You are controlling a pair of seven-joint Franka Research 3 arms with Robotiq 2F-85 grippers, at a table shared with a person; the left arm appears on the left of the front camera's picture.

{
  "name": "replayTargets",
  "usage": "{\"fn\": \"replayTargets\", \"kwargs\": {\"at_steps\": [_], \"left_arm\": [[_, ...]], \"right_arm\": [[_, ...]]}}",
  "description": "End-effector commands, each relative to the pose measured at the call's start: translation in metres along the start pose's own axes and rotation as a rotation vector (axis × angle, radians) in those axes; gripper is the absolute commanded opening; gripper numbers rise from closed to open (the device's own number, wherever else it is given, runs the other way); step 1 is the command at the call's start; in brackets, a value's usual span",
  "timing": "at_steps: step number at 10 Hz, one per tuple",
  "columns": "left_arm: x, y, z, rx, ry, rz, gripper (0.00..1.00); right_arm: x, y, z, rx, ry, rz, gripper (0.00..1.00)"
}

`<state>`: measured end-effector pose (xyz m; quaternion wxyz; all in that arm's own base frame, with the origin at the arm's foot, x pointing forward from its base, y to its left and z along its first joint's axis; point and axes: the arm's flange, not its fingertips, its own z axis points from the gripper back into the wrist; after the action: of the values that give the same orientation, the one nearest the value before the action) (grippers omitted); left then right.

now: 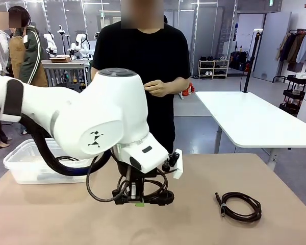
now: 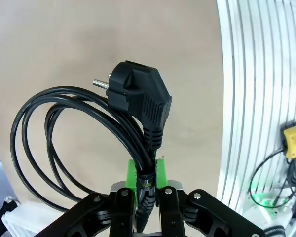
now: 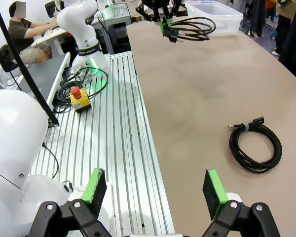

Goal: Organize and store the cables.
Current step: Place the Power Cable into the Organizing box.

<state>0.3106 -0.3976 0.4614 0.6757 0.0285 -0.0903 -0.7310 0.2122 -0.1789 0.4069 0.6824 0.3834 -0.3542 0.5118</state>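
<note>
2 round black cables, 1 clear plastic bin (image 1: 25, 171): left tool (image 2: 146, 183) clamped on plugged cable (image 2: 140, 98) right of bin; second cable (image 3: 235, 148) farther right; right tool (image 3: 153, 188) apart.

Robot lab: emergency stop (image 3: 79, 100), worktables (image 1: 255, 121)

Clear bin (image 1: 21, 162) behind left arm (image 1: 92, 117), held cable (image 1: 166, 194) partly behind left claw (image 1: 139, 203), loose cable (image 1: 256, 208) connector indistinct.

Bright, even indoor light — soft shadows, sharp focus, wide-angle bending at wrist-view edges.
</note>
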Motion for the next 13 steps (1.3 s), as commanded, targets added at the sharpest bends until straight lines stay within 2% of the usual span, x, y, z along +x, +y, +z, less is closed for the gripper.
{"fn": "replayTargets", "kwargs": {"at_steps": [1,5,6,7,8,9,10,13], "left_arm": [[0.006,0.0,-0.008,-0.021,0.007,-0.007,0.0],[0.006,0.0,-0.008,-0.021,0.007,-0.007,0.0],[0.002,-0.003,-0.013,-0.028,0.01,-0.006,0.17],[-0.01,0.016,-0.007,0.114,0.015,-0.012,0.17],[-0.032,0.028,0.002,0.121,0.049,-0.033,0.17],[-0.06,0.036,0.015,0.078,0.046,-0.107,0.17],[-0.09,0.043,0.032,0.031,-0.029,-0.153,0.17],[-0.188,0.073,0.065,0.055,0.014,-0.148,0.17]], "right_arm": [[0.002,-0.001,0.002,-0.005,-0.013,0.018,1.0],[0.002,-0.001,0.002,-0.005,-0.013,0.018,1.0],[0.002,-0.001,0.002,-0.005,-0.013,0.018,1.0],[0.002,-0.001,0.002,-0.005,-0.013,0.018,1.0],[0.002,-0.001,0.002,-0.005,-0.013,0.018,1.0],[0.002,-0.001,0.002,-0.005,-0.013,0.018,1.0],[0.002,-0.001,0.002,-0.005,-0.013,0.018,1.0],[0.002,-0.001,0.002,-0.005,-0.013,0.018,1.0]]}}
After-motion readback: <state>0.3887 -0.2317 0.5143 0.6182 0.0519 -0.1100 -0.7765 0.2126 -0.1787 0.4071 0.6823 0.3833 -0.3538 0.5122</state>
